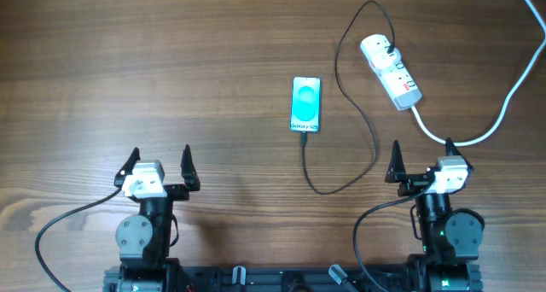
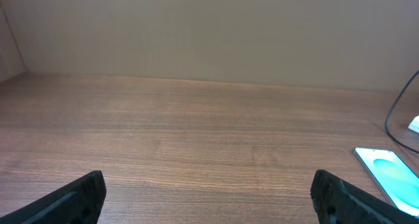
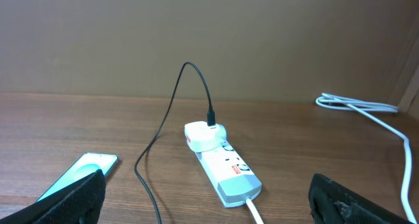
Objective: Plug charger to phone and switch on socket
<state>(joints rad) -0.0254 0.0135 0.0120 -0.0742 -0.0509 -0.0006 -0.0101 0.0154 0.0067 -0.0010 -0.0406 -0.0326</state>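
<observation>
The phone point(image 1: 306, 104) lies flat mid-table with its cyan screen up. It also shows at the right edge of the left wrist view point(image 2: 389, 175) and low left in the right wrist view point(image 3: 82, 171). The white socket point(image 1: 391, 71) point(image 3: 226, 165) lies at the back right, with the charger's white plug head point(image 1: 375, 46) point(image 3: 205, 135) seated in its far outlet. The charger's black cable point(image 1: 354, 113) point(image 3: 160, 132) loops round to the phone's near end point(image 1: 304, 140); whether its tip is inserted I cannot tell. My left gripper point(image 1: 159, 164) point(image 2: 206, 201) and right gripper point(image 1: 422, 160) point(image 3: 209, 201) stand open and empty near the front edge.
The socket's thick white cord point(image 1: 503, 113) point(image 3: 360, 106) curves past my right gripper and off the back right corner. A tan wall point(image 2: 209, 34) stands behind the wooden table point(image 1: 128, 70).
</observation>
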